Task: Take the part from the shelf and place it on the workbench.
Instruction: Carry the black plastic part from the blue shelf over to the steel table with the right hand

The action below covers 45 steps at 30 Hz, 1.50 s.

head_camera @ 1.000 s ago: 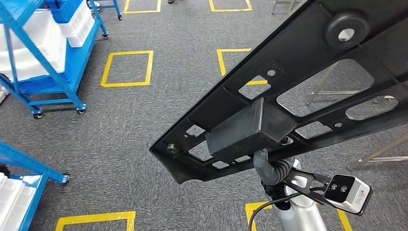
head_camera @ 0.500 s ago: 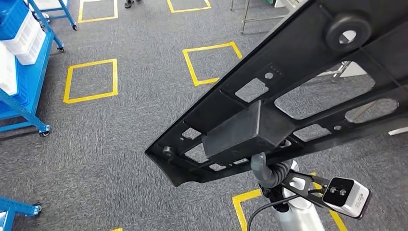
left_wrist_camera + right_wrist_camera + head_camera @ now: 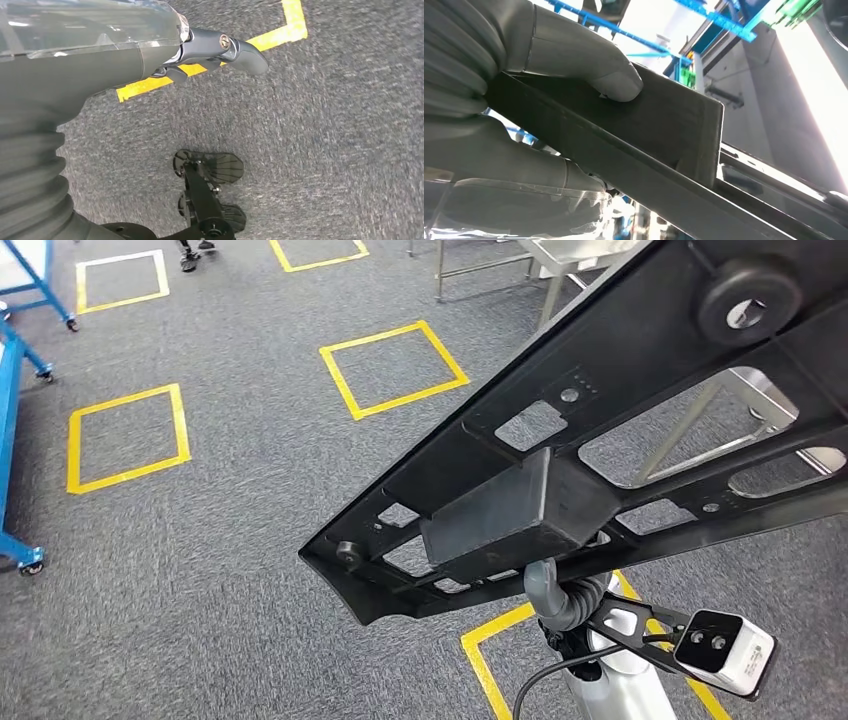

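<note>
Since a second ago my head view has swung: the blue shelf racks and white bins that filled its left side have slid out, leaving a few blue cart legs (image 3: 12,440) at the left edge, and the yellow floor squares (image 3: 127,436) have drifted left and down across the grey carpet (image 3: 220,570). That is the camera turning with me, not the things moving. The part has kept its place against my arm through all three pictures.

On the far left, my left hand (image 3: 220,50) hangs over the carpet in its wrist view, holding nothing, its fingers loosely curled with the thumb stretched forward; I cannot tell from this angle how far apart they sit. A strip of yellow tape (image 3: 210,65) runs just behind it.

In the middle of the head view, a second yellow square (image 3: 393,370) lies on the floor, and a person's dark shoes (image 3: 195,250) show at the top edge. Right of that, steel table legs (image 3: 500,265) stand near the top.

The long black part (image 3: 620,400) stretches from lower centre up to the top right corner, tilted, raised off the floor, its cut-outs showing carpet and steel framing beneath. A boxy block (image 3: 500,510) sits toward its lower end. My right hand (image 3: 524,110) grips that end from below, thumb (image 3: 594,65) pressed flat on the block's face, fingers wrapped under the edge.
</note>
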Tool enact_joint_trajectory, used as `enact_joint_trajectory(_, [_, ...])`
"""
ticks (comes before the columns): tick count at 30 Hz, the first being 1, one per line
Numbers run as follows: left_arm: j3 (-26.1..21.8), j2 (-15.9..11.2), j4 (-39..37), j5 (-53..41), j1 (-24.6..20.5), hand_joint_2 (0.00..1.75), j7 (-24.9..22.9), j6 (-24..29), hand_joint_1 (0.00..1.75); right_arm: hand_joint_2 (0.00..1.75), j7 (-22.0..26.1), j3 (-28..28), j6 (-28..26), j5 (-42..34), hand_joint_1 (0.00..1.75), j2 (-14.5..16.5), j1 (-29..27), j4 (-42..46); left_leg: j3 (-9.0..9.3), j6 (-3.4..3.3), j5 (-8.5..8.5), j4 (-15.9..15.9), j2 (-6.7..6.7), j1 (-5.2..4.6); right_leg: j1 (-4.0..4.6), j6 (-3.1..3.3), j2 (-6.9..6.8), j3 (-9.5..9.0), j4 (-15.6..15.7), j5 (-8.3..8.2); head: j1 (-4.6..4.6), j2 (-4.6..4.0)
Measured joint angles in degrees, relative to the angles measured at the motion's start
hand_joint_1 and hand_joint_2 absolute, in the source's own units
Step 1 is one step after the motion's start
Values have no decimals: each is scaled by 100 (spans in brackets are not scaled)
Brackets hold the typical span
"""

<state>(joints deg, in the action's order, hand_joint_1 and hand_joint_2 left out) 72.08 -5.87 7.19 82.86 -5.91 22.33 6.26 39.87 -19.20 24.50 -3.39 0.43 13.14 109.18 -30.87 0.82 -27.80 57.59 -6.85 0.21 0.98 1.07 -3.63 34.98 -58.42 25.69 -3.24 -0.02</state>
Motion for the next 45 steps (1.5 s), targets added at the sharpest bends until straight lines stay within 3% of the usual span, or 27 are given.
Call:
enact_joint_trajectory(1, [2,0,0,0,-11,175,8,-6,0,175,1,6,3,-8,175,-1,-1,1,11,31,-38,23,22,9,-13,30,74,-13,26,-15,0,0])
enact_joint_trajectory(3, [9,0,0,0,-29,175,27,-23,0,175,1,18,7,-24,175,2,8,-1,-109,80,-268,359,276,32,-50,95,212,-50,75,-44,0,0])
enact_joint_trajectory(5, [14,-2,0,0,-12,175,38,-31,0,175,0,23,0,-34,175,6,17,-15,-478,105,-630,1126,566,46,-62,134,355,-63,83,-48,-1,0])
enact_joint_trajectory(7, [16,-3,0,0,18,175,40,-25,0,175,-1,26,-45,-47,175,7,16,-43,-781,110,-736,1657,630,46,-56,142,531,-70,76,-46,-2,0])
enact_joint_trajectory(9, [16,-3,0,0,20,175,40,-18,0,175,-1,27,-113,-78,175,11,16,-64,-702,92,-408,1345,661,47,-56,132,701,-89,61,-39,-2,0])
enact_joint_trajectory(11, [16,-5,-1,0,10,175,40,-9,0,175,-1,29,-175,-116,175,27,18,-68,-390,55,7,558,874,56,-55,101,842,-94,27,-19,-1,0])
enact_joint_trajectory(13, [16,-9,-2,0,11,175,38,-1,0,175,-1,32,-213,-155,175,42,16,-70,-207,15,142,113,1088,59,-73,42,971,-56,0,-16,-1,0])
enact_joint_trajectory(14, [15,-10,-2,0,10,175,37,2,0,175,-2,34,-219,-176,175,46,13,-73,-189,-7,127,64,1115,54,-85,5,1033,-31,-2,-25,-1,0])
enact_joint_trajectory(15, [15,-7,-2,0,4,175,37,5,0,175,-2,37,-225,-194,175,49,10,-76,-178,-35,140,41,1059,54,-96,-34,1086,-13,8,-39,-1,0])
enact_joint_trajectory(17, [14,-4,-2,0,-22,175,39,9,0,175,-2,47,-233,-220,175,51,18,-83,-152,-108,177,-24,935,66,-83,-94,913,39,-84,30,0,0])
enact_joint_trajectory(19, [14,-3,-2,0,-27,175,42,10,0,175,-1,53,-242,-243,175,54,47,-103,-132,-165,194,-67,797,69,-81,-137,565,273,-585,321,1,0])
enact_joint_trajectory(20, [14,-3,-2,0,-17,175,43,10,0,175,-1,54,-245,-260,175,56,60,-121,-132,-180,188,-68,725,63,-95,-158,465,468,-974,506,1,0])
enact_joint_trajectory(22, [14,-3,-2,0,-2,175,43,10,0,175,-1,54,-250,-293,175,59,63,-165,-132,-184,172,-64,578,58,-136,-194,418,766,-1551,681,1,0])
enact_joint_trajectory(23, [14,-2,-2,0,-3,175,42,11,0,175,-2,54,-246,-309,175,59,63,-187,-127,-178,163,-62,508,57,-152,-206,404,773,-1561,619,1,0])
enact_joint_trajectory(24, [14,1,-2,0,-5,175,41,19,0,175,-2,55,-242,-322,175,60,63,-207,-114,-166,150,-61,443,57,-161,-209,365,650,-1321,458,1,0])
enact_joint_trajectory(26, [14,9,-2,0,-6,175,37,51,0,175,-2,55,-224,-353,175,60,69,-233,-72,-127,115,-58,325,46,-139,-179,139,209,-499,112,1,0])
enact_joint_trajectory(28, [14,14,-2,0,-4,175,15,90,0,175,-1,55,-209,-378,175,64,78,-249,-38,-68,79,-53,229,22,-87,-122,-23,-47,2,-17,-1,0])
enact_joint_trajectory(31, [13,19,-2,0,-17,175,-34,128,0,175,-2,56,-203,-393,175,70,80,-266,3,31,31,-46,129,22,-68,-38,114,-55,71,-17,-1,0])
enact_joint_trajectory(33, [12,25,-2,0,-26,175,-45,140,0,175,-2,57,-200,-399,175,81,92,-274,-77,86,-146,195,326,50,-99,34,228,-81,110,-38,-1,0])
enact_joint_trajectory(35, [8,26,-2,0,-7,175,-56,151,0,175,-1,55,-194,-403,175,97,103,-291,-389,115,-496,869,572,67,-113,79,348,-95,122,-45,-1,0])
enact_joint_trajectory(36, [4,26,-2,0,10,175,-65,157,0,175,-1,54,-192,-407,175,103,101,-304,-588,126,-647,1262,612,68,-110,86,418,-96,120,-46,-2,0])
enact_joint_trajectory(37, [0,26,-2,0,25,175,-74,161,0,175,-1,53,-190,-410,175,105,97,-320,-744,135,-708,1542,630,69,-107,88,496,-98,117,-45,-2,0])
enact_joint_trajectory(38, [-4,26,-2,0,35,175,-83,164,0,175,-2,53,-189,-413,175,105,93,-335,-814,137,-654,1621,637,70,-105,87,577,-103,113,-44,-2,0])
enact_joint_trajectory(40, [-11,27,-2,0,36,175,-95,170,0,175,-2,53,-187,-417,175,106,89,-359,-647,122,-252,1127,700,79,-108,72,735,-119,95,-34,-2,0])
enact_joint_trajectory(42, [-17,25,-3,0,40,175,-103,182,0,175,-2,53,-181,-416,175,111,91,-371,-340,85,85,375,943,100,-109,36,877,-109,59,-16,-1,0])
enact_joint_trajectory(44, [-19,24,-4,0,44,175,-124,197,0,175,-2,55,-164,-416,175,121,80,-380,-207,41,138,58,1090,99,-119,-26,1001,-64,39,-22,-1,0])
enact_joint_trajectory(45, [-19,25,-4,0,38,175,-137,205,0,175,-3,59,-151,-416,175,124,68,-384,-192,16,133,28,1052,91,-124,-66,1064,-45,40,-33,-1,0])
